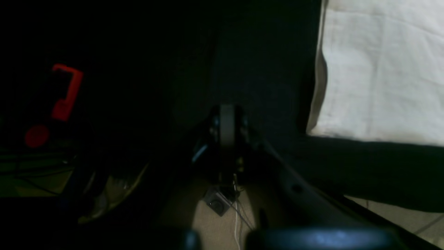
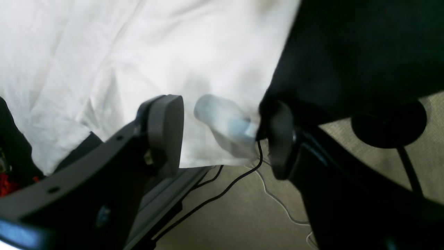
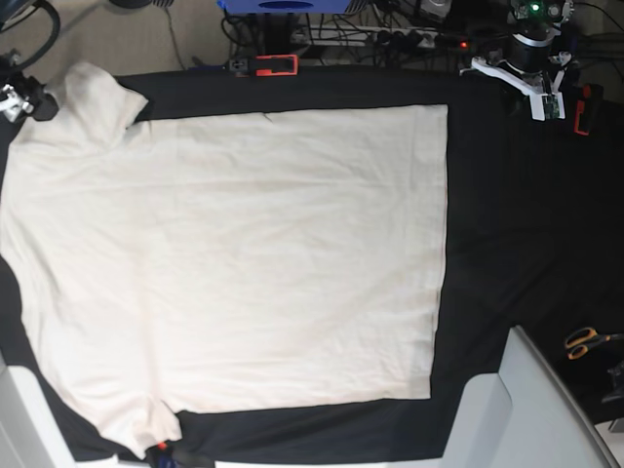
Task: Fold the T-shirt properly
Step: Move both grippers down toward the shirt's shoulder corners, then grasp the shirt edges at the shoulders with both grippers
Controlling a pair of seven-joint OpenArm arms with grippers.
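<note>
Base view: evenly lit from above, sharp, soft shadows only; the T-shirt (image 3: 234, 263) reads bright against the black surface (image 3: 526, 234).
Left wrist view: very dim, most of the frame near black; only the cloth at upper right is bright, and a red clamp (image 1: 66, 93) glows faintly.
Right wrist view: cloth bright white, creases still visible.
Blur: both wrist views are soft; the right gripper's fingers (image 2: 166, 132) are out of focus, with a smeared pale shape between them.

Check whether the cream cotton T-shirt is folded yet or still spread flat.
Spread flat, unfolded: the cream cotton T-shirt lies in one layer on the black tablecloth, both short sleeves out to the sides.
</note>
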